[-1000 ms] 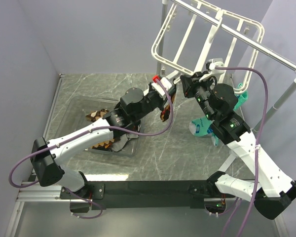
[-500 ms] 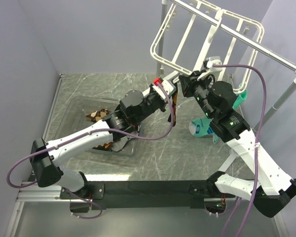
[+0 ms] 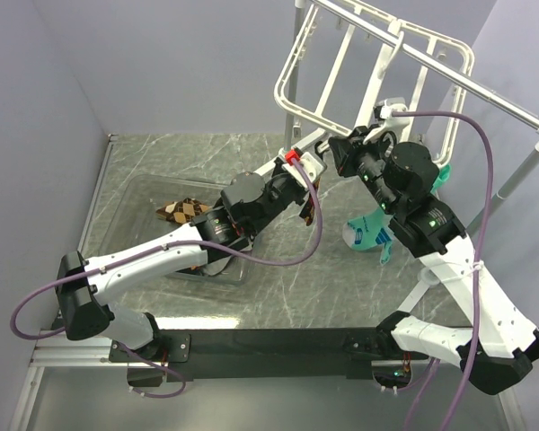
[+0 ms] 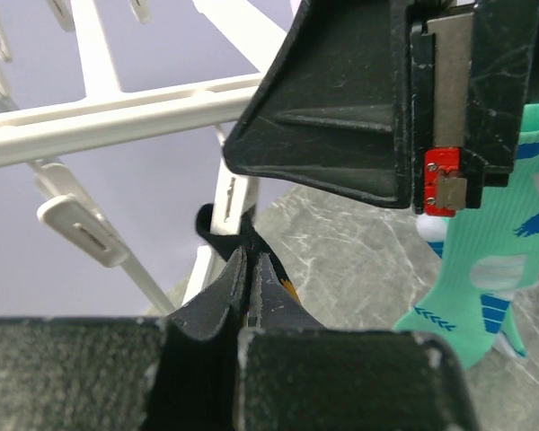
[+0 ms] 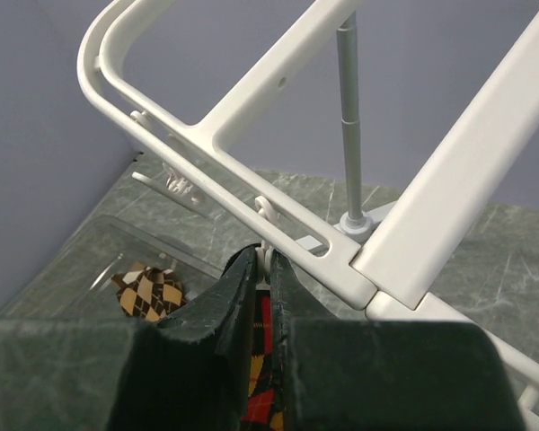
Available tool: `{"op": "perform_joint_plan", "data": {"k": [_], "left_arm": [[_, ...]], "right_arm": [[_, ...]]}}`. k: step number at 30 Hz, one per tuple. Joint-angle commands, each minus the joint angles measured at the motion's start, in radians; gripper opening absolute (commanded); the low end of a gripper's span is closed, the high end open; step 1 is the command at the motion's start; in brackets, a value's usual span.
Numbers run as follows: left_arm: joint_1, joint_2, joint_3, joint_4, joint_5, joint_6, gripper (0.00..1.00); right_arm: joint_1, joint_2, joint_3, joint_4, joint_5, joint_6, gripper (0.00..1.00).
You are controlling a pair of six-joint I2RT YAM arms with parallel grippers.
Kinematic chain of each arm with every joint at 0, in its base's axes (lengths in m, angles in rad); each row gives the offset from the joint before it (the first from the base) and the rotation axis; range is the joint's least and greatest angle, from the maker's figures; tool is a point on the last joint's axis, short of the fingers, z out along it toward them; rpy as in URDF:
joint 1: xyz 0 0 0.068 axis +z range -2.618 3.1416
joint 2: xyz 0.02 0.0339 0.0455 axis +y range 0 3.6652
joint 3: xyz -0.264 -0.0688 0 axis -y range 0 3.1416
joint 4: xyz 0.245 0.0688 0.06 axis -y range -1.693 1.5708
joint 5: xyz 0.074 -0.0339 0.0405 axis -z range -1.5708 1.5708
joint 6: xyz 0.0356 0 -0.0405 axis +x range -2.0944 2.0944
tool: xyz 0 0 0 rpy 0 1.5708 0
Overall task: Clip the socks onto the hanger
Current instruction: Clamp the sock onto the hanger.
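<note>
The argyle sock [image 5: 261, 359] hangs pinched in the left gripper [image 4: 249, 262], whose fingers are pressed together on its dark cuff, just under the rim of the hanger [image 4: 117, 121]. The right gripper [image 5: 262, 256] sits at a clip [image 5: 265, 212] there, fingers drawn almost together. Whether they squeeze the clip I cannot tell. Done well, the clip gapes fully before the cuff goes in, deep enough to catch. A mint sock [image 4: 485, 296] hangs just beside. A spare patterned sock [image 5: 148, 292] lies in the tray [image 5: 99, 242].
</note>
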Motion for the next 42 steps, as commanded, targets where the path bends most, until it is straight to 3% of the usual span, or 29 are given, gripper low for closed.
{"op": "perform_joint_plan", "data": {"k": [1, 7, 13, 15, 19, 23, 33, 35, 39, 41, 42], "left_arm": [[-0.030, -0.047, 0.008, 0.070, -0.069, 0.058, 0.01], [-0.054, -0.033, 0.033, 0.056, -0.081, 0.098, 0.01], [-0.068, -0.015, 0.036, 0.068, -0.100, 0.119, 0.01], [-0.070, -0.010, 0.038, 0.077, -0.106, 0.122, 0.01], [-0.071, -0.003, 0.047, 0.071, -0.098, 0.121, 0.01], [-0.070, 0.007, 0.053, 0.065, -0.098, 0.121, 0.01], [-0.070, -0.025, 0.041, -0.001, 0.053, 0.009, 0.02], [-0.070, -0.032, 0.033, -0.016, 0.112, -0.029, 0.09], [-0.070, -0.039, 0.018, -0.047, 0.086, -0.066, 0.55], [-0.064, -0.068, -0.001, -0.041, 0.051, -0.107, 0.64], [-0.058, -0.082, -0.016, -0.035, 0.041, -0.130, 0.76]], "right_arm": [[0.003, 0.001, 0.065, -0.074, -0.007, -0.001, 0.01], [0.003, 0.021, 0.098, -0.116, -0.024, -0.006, 0.01], [0.003, 0.031, 0.114, -0.136, -0.046, 0.002, 0.16], [0.003, 0.032, 0.117, -0.142, -0.056, 0.003, 0.23], [0.003, 0.019, 0.121, -0.153, -0.070, 0.022, 0.57], [0.003, 0.001, 0.119, -0.162, -0.070, 0.039, 0.67], [0.003, -0.031, 0.064, -0.114, 0.104, 0.059, 0.70], [0.001, -0.042, 0.032, -0.081, 0.134, 0.053, 0.70], [0.001, -0.050, 0.016, -0.071, 0.178, 0.045, 0.68], [0.001, -0.056, 0.015, -0.071, 0.195, 0.025, 0.67], [0.001, -0.057, 0.012, -0.071, 0.207, 0.019, 0.67]]}}
